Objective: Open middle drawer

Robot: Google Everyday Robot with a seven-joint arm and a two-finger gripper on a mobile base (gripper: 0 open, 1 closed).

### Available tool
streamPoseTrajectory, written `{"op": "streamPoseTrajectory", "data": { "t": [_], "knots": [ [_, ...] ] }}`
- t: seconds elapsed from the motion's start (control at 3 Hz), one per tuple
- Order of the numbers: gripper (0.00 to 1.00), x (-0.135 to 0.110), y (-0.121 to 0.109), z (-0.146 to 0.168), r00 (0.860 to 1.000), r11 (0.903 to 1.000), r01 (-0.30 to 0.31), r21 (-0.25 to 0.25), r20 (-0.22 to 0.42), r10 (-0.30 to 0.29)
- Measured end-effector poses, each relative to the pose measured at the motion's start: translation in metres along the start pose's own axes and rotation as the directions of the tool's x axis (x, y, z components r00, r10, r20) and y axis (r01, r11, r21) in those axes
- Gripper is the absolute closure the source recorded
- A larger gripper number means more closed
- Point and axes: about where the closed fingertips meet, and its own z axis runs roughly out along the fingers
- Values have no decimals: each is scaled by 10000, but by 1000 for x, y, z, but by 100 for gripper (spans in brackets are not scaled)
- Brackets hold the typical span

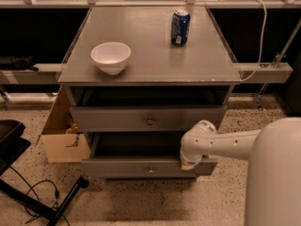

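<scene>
Gripper [190,163] is sitting at the right end of the middle drawer [136,167], down against the top edge of its front and right of the knob [150,170]. The white wrist is covering it, so you are not getting a read on whether it is clamped or released. Log as: cannot tell.

Middle drawer is showing as the lower of the two visible fronts. It is standing out from the cabinet, with its dark inside showing behind the front. Upper drawer [117,119] is also standing well open, directly above.

Judgement: the drawer is looking most of the way out already. Contact is off-centre, so pulling again from there is risking racking the drawer sideways in its runners.
- If pulling again, be pulling straight back along the runner line, level and slow, with no lift and no lean on the front.
- Be watching the wrist against the underside of the upper drawer; the two are looking close.
- Be stopping as soon as resistance is rising, since the end of travel is not showing from here.

Bowl [111,56] and soda can [180,27] are standing on the cabinet top [155,65]; jerking is risking tipping the can. Cardboard box [63,147] is lying on the floor at left, clear of the pull path.
</scene>
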Motion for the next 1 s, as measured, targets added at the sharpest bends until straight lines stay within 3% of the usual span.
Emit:
{"op": "streamPoseTrajectory", "data": {
  "t": [0.33, 0.67, 1.0],
  "knots": [
    [11, 0, 0, 0, 10000, 10000, 0, -1, 0, 0],
    [0, 0, 0, 0, 10000, 10000, -1, -2, -1, 1],
    [0, 1, 1, 2, 9999, 10000, -70, -66, -129, 69]
  ]
}}
